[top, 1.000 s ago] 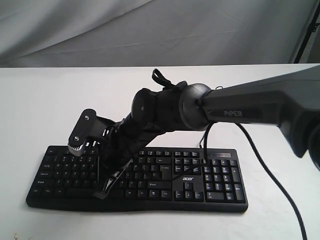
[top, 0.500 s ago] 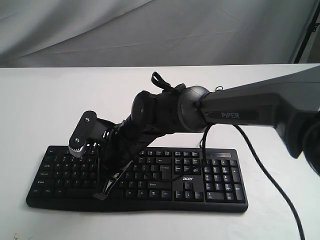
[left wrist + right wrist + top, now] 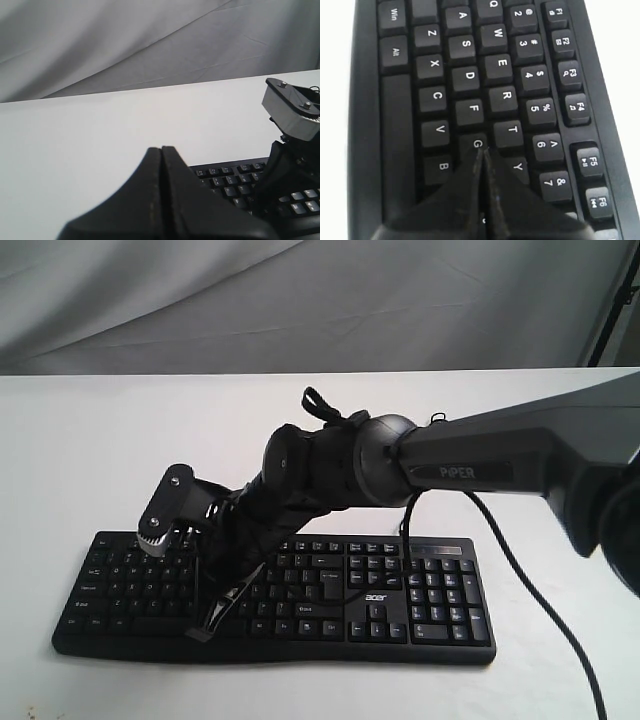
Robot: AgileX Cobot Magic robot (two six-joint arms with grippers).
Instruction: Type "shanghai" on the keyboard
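- the keyboard [image 3: 420,600] lies flat on the white table [image 3: 80,440].
- the right arm [image 3: 480,465] has come slightly lower over the keyboard's left half.
- the right gripper [image 3: 483,152], fingers pressed together, now points at the g key [image 3: 472,142], so "g" is probably the next letter.
- the left gripper [image 3: 161,150] is also clenched, empty and off to the side.

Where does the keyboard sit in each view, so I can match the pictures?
Exterior view: the keyboard spans the lower middle, with the right tool over its left half.
Left wrist view: lower right, partly hidden behind the shut left tool.
Right wrist view: it fills the picture, with the left-hand letter keys showing.
Shared landmark: the shut right tool, its tip by the G key in the right wrist view.
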